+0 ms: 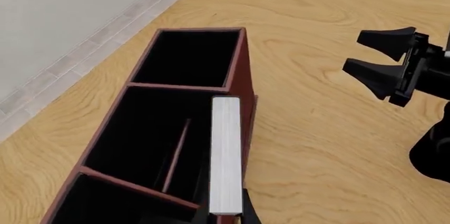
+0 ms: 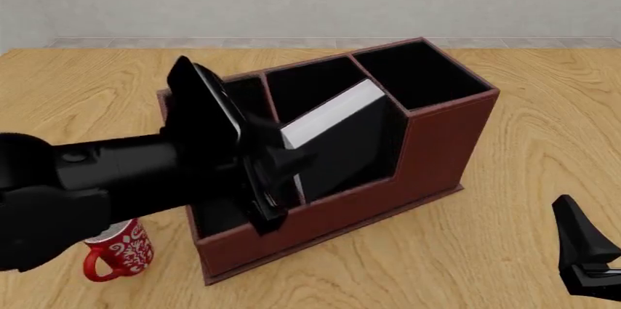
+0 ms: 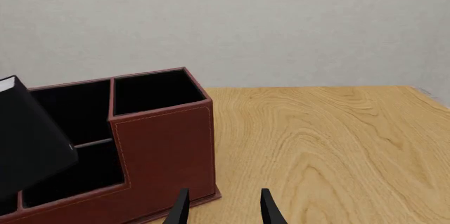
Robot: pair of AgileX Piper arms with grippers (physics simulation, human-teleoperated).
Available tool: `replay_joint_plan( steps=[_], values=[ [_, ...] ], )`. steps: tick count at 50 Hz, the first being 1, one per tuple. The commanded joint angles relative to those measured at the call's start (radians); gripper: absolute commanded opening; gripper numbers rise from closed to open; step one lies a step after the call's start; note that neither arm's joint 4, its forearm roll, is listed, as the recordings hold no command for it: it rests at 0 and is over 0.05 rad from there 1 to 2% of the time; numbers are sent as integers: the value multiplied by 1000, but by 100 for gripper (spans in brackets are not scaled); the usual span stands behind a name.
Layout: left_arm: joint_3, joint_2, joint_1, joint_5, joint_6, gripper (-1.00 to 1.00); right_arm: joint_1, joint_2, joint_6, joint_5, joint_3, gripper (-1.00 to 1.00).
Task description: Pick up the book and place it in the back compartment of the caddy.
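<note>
left fingers (image 2: 281, 160) clamp thick black book (image 2: 339, 138) | right fingers (image 3: 223, 208) parted, bare | boxy reddish-brown leather-look caddy (image 2: 437, 149)

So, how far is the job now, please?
Done: the book is picked up, gripped by the left claw. In hand: it hangs tilted over the caddy, at the middle column. Left: lowering it into the back compartment and releasing. The right claw is open and holds nothing.
</note>
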Motion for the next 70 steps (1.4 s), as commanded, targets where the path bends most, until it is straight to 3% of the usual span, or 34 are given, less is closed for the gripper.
replay_joint_plan(
  steps=[1, 31, 45, 70],
  values=[
    [4, 22, 50, -91, 69, -100, 0, -1, 0, 0, 0, 100],
    [-79, 182, 64, -153, -23, -100, 0, 0, 0, 0, 0, 100],
    [-90, 306, 94, -172, 8, -100, 0, 0, 0, 0, 0, 100],
    [-83, 381, 107, -230, 5, -100, 0, 0, 0, 0, 0, 100]
  ],
)
